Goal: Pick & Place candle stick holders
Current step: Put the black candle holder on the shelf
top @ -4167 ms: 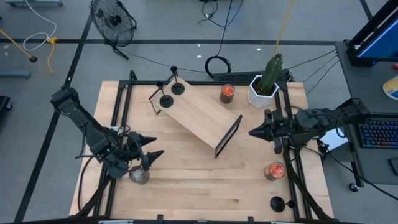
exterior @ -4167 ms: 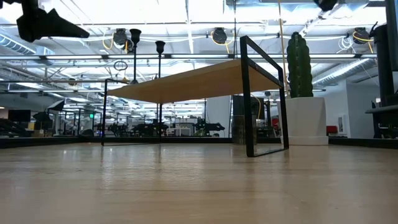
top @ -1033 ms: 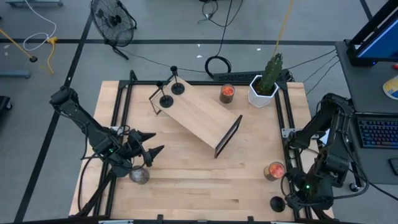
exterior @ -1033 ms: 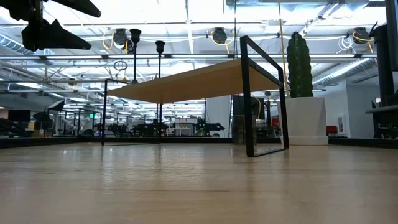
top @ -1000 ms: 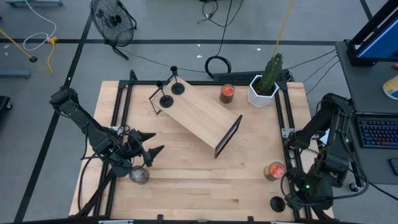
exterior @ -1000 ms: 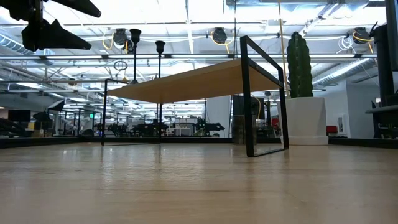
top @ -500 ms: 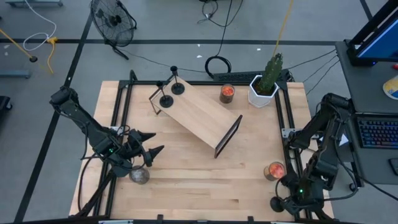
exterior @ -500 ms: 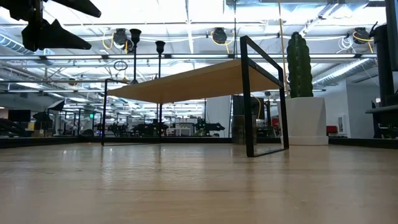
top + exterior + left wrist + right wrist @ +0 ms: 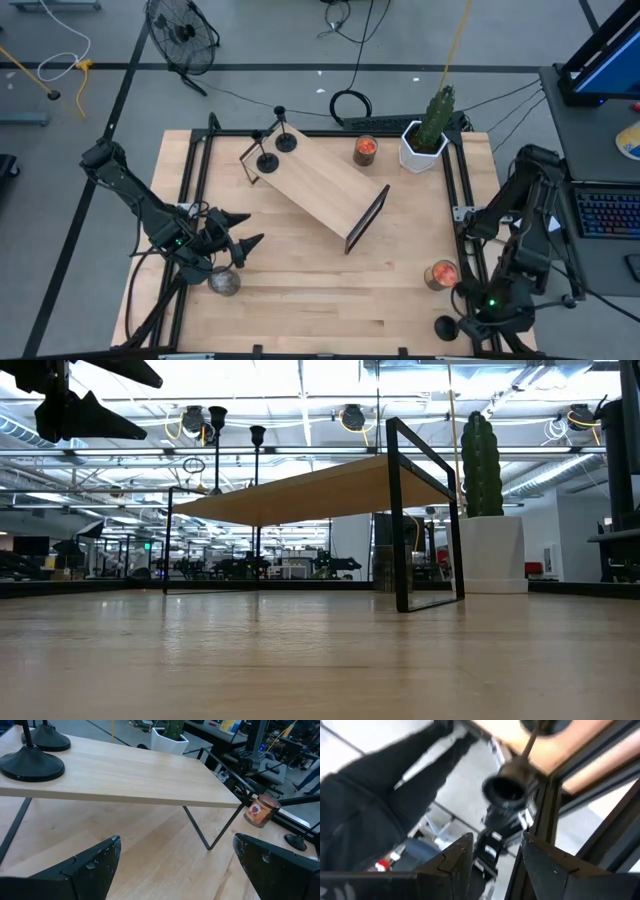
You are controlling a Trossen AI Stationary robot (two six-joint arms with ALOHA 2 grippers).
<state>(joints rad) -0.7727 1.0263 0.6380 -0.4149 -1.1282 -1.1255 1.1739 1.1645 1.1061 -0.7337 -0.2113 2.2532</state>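
Two black candle stick holders (image 9: pixel 267 160) (image 9: pixel 285 141) stand on their disc bases on the far-left end of the tilted wooden shelf (image 9: pixel 320 185); the left wrist view shows them too (image 9: pixel 32 767) (image 9: pixel 47 740). A third holder (image 9: pixel 444 326) is at the table's near right corner. My right gripper (image 9: pixel 495 845) hangs open right beside it, the holder's cup (image 9: pixel 509 791) just beyond the fingertips, untouched. My left gripper (image 9: pixel 247 230) hovers open above the table's left side, facing the shelf, nothing between its fingers (image 9: pixel 177 840).
A white pot with a cactus (image 9: pixel 424 140) and a candle jar (image 9: pixel 365 150) stand at the far edge. Another jar (image 9: pixel 440 273) sits near the right rail, and a third (image 9: pixel 224 283) below my left gripper. Black frame rails (image 9: pixel 470 250) border the table.
My right arm has swung down from the table's right side to the near right corner, its gripper edging toward the holder there. My left arm has kept still.
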